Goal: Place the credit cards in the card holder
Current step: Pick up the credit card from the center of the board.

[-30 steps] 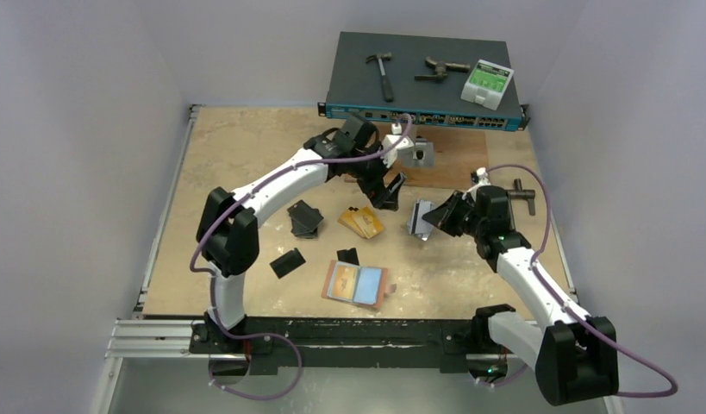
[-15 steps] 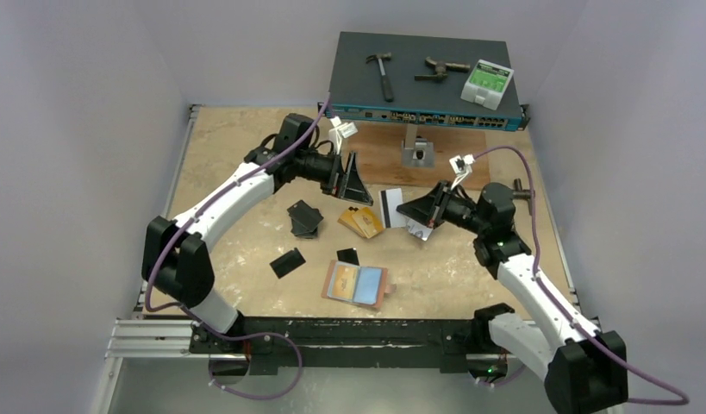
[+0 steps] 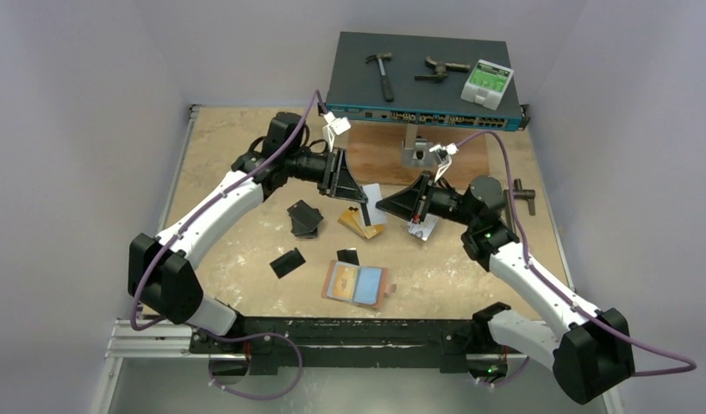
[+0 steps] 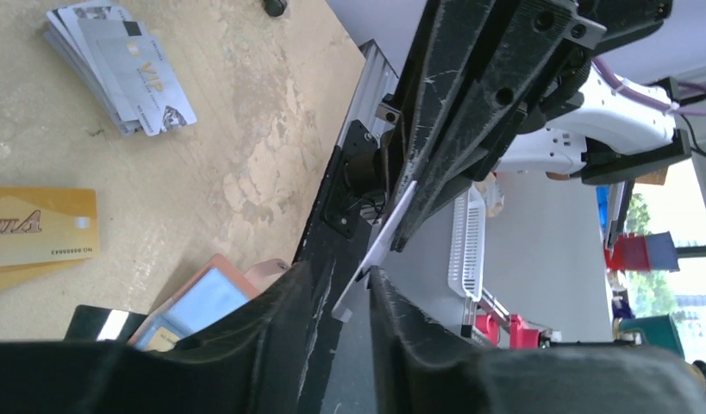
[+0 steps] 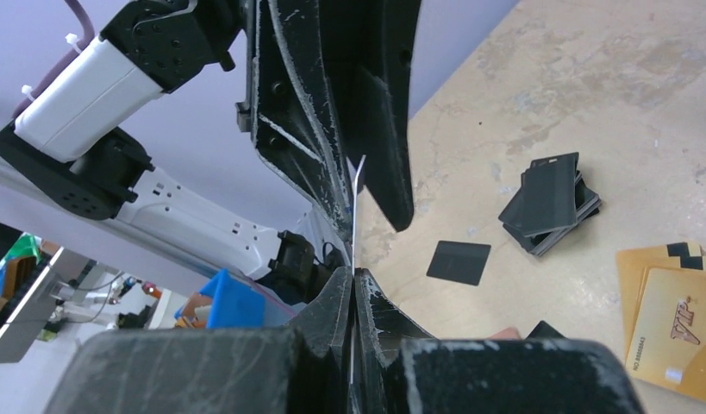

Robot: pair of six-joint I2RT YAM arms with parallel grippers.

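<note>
Silver-grey card point(image 3: 372, 192) hangs in the air over the middle of the desk point(image 3: 237, 155), between the two claws. Right claw point(image 5: 353, 280) pinches one edge tight. Left claw point(image 4: 340, 289) is narrow around the other edge, but a small gap shows, so I think it is not gripping yet. The card's short side runs from claw to claw. Pink card holder point(image 3: 358, 285) lies open by the near edge. Gold cards point(image 4: 34, 228) and the silver stack point(image 4: 116, 60) say "VIP".
</note>
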